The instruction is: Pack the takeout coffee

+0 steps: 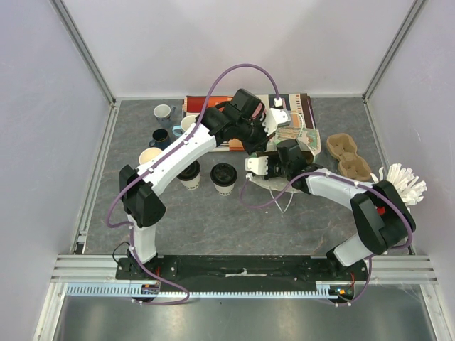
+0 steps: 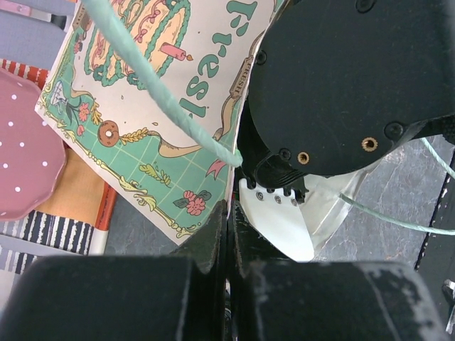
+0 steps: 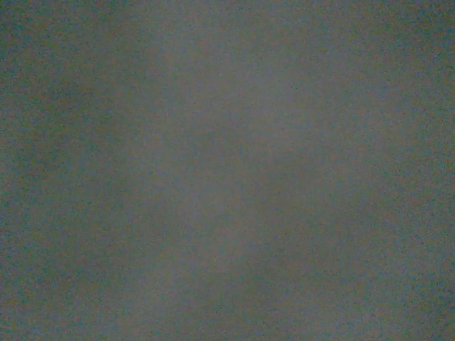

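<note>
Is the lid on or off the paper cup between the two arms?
On: a black lid covers the top of the upright cup.

**Cream, Black and Mint on Mottled Grey**

Two tall cream-white paper cups (image 1: 224, 189) have round black plastic lids (image 1: 223, 174). The cream paper bag (image 2: 142, 85) is printed with teal lettering, a green grid and pink roses; its cord handle (image 2: 163, 106) is mint green. The round plate (image 2: 21, 142) is pink with white dots, the cloth (image 2: 43, 231) black-and-white striped. The moulded cardboard carrier (image 1: 348, 156) is brown, the table (image 1: 213, 227) mottled grey.

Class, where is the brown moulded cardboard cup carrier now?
In the top view, the carrier lies on the grey table's right side, just right of the green illustrated paper bag.
</note>
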Robot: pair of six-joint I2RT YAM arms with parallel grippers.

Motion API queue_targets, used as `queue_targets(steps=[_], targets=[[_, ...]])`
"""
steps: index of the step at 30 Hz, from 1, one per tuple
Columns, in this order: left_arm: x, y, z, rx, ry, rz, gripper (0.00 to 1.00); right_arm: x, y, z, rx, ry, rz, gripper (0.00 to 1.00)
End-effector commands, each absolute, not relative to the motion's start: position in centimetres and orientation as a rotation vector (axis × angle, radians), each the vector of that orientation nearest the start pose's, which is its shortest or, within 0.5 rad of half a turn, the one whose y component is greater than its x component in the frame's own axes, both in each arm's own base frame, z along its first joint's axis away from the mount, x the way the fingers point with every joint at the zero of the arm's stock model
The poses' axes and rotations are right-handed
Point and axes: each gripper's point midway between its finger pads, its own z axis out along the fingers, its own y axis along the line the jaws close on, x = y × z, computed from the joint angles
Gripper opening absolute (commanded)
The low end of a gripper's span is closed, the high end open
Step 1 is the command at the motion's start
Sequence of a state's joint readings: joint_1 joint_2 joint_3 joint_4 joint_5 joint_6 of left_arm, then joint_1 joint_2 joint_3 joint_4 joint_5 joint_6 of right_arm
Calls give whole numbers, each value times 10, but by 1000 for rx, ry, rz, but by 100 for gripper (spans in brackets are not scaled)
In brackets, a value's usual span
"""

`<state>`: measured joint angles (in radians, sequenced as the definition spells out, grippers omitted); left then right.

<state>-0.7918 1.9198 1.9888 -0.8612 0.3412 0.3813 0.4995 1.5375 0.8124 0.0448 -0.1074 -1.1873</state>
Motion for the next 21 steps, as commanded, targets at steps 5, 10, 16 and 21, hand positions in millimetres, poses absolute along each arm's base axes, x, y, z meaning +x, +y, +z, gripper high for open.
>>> queue_targets(steps=[5, 10, 16, 21], targets=[[319, -387, 261, 1421, 1834, -590, 2, 382, 182, 130, -1544, 1448, -254, 0], [324, -385, 257, 1411, 1845, -554, 2, 372, 186, 157, -1482, 1392, -218, 0], [323, -383, 257, 1403, 1857, -556, 2, 363, 182, 152, -1457, 1412, -198, 0], [314, -385, 264, 1417, 1844, -608, 2, 374, 174, 131, -1523, 1444, -282, 35]])
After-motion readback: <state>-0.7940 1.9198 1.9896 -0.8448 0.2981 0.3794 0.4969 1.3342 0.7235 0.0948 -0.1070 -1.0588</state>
